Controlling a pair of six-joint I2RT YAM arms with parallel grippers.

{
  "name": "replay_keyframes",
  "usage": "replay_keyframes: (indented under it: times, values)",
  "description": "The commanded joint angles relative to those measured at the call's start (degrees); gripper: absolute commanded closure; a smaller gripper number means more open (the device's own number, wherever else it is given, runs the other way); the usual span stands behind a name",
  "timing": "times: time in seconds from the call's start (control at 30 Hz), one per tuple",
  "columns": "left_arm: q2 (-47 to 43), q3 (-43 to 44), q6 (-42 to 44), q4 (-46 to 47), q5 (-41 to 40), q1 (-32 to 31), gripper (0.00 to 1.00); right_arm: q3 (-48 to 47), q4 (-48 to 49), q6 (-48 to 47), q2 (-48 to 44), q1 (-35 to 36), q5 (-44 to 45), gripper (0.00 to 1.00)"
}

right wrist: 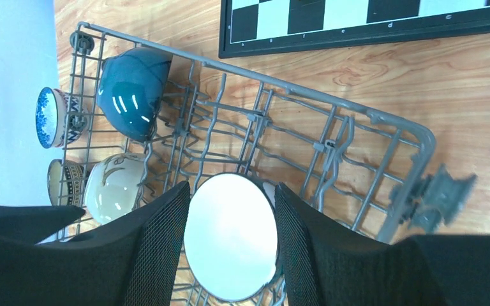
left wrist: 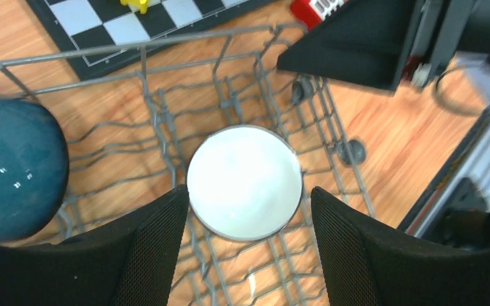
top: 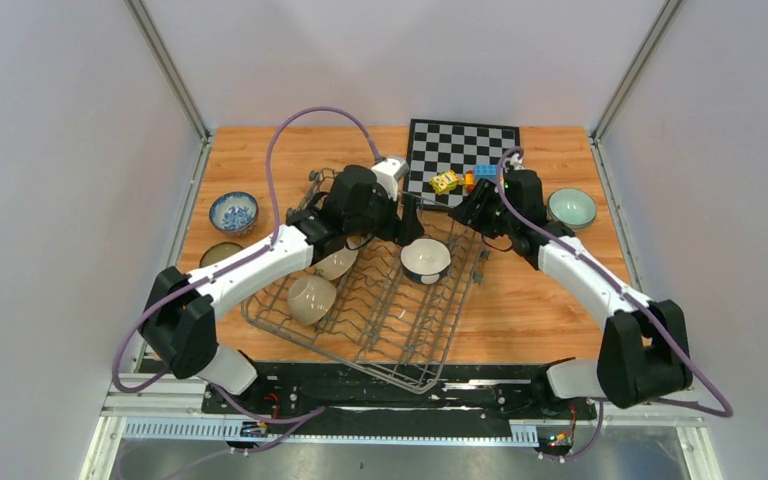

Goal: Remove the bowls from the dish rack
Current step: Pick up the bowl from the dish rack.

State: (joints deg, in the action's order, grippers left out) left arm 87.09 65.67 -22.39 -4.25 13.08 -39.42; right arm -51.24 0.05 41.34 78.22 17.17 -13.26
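A grey wire dish rack (top: 400, 330) is set at an angle on a wooden bench (top: 530, 320), and both arms are stretched over its far end.

The left gripper (left wrist: 249, 191) is open above the rack. Its two black fingers (left wrist: 153, 255) are seen on either side of a white-inside bowl (left wrist: 244, 182), which sits mouth up among the prongs directly below, with a narrow gap at each side. The right gripper (right wrist: 232, 188) is open too and is pointed at the same bowl from the opposite side. In the left wrist view it is seen clear of that bowl, above and to the right. Nothing is gripped by either.

Other bowls are held in the rack. Just left of the left gripper, a dark teal bowl (left wrist: 13, 169) is lodged tilted, its glossy outside showing. Nearer the arm bases, behind the left gripper, two beige bowls (top: 312, 298) are propped between the wires.

Three bowls are set on the bench outside the rack. A blue-and-white patterned bowl (top: 233, 212) and a dark brown striped bowl (top: 222, 254) lie well to the left of the left gripper, beyond the rack's side. A pale green bowl (top: 571, 207) stands mouth up to the right of the right gripper.

A chessboard (top: 460, 160) lies just beyond both grippers, with small toy blocks (top: 445, 181) on its near edge.
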Motion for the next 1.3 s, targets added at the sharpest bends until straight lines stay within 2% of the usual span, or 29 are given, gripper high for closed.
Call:
replay_keyframes:
  times: [0.0, 0.13, 0.2, 0.4, 0.5, 0.63, 0.73, 0.93, 1.27]
  values:
    - [-3.54, 1.81, 20.36, -16.67, -12.13, -6.41, 0.28, -0.82, -8.44, -2.99, -6.88, 0.59, 3.67, 0.44]
    - [-6.25, -0.21, 36.66, -19.82, -14.75, -11.7, 0.27, 1.8, -11.59, -5.08, -14.27, 0.54, 3.92, 0.44]
    - [-6.73, -1.43, 41.15, -19.76, -13.4, -12.08, 0.28, 3.69, -13.34, -6.15, -18.88, 0.58, 4.2, 0.44]
    - [-3.74, -0.08, 51.64, -22.07, -4.25, -12.7, 0.35, 8.99, -18.47, -8.41, -31.8, 0.57, 4.78, 0.44]
    - [-2.57, 0.11, 59.21, -23.35, 1.19, -13.1, 0.35, 11.52, -20.34, -8.12, -37.68, 0.59, 4.32, 0.44]
    - [-1.67, -2.51, 69.05, -20.09, 3.89, -13.3, 0.34, 13.01, -23.32, -7.92, -42.49, 0.59, 2.71, 0.44]
    - [0.76, -2.28, 72.67, -19.16, 3.51, -13.32, 0.34, 13.71, -24.84, -7.83, -44.99, 0.63, 2.3, 0.44]
    - [4.84, -0.69, 75.87, -15.95, 3.89, -13.99, 0.42, 15.44, -25.47, -7.2, -47.37, 0.6, 1.44, 0.44]
    - [10.61, 2.66, 77.26, -16.86, 3.59, -14.37, 0.5, 15.65, -25.54, -7.51, -48.23, 0.76, 1.38, 0.44]
